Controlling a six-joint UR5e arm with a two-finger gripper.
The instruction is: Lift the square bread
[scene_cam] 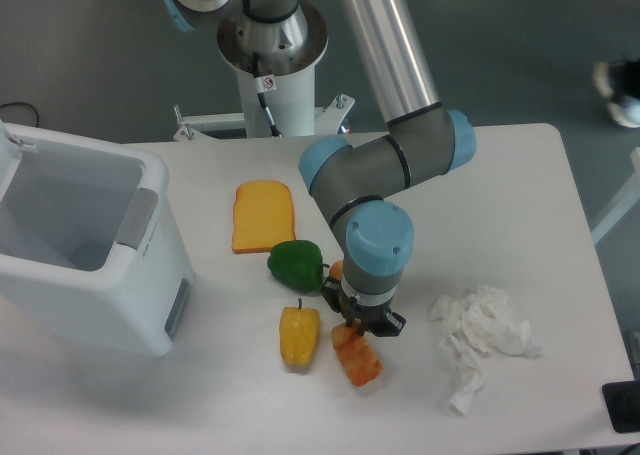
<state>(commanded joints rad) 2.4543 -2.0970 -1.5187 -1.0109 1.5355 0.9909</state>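
Toast slice (pixel 263 215), green pepper (pixel 295 264) & yellow pepper (pixel 299 336) are seen mid-table; white bin (pixel 85 250) at left, crumpled tissue (pixel 480 333) at right.

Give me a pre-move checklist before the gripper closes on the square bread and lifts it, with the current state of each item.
1. Gripper is over the square bread: ok, it sits at the bread's near end, by the arm.
2. Fingers straddle the bread: cannot tell from this view.
3. Jaw opening: already set to mostly closed.
4. Yellow pepper is apart from the bread: ok, a narrow gap shows between them.
5. Green pepper is outside the gripper's path: not ok, it lies right beside the wrist.
6. Crumpled tissue is away from the bread: ok, it lies apart on the table.
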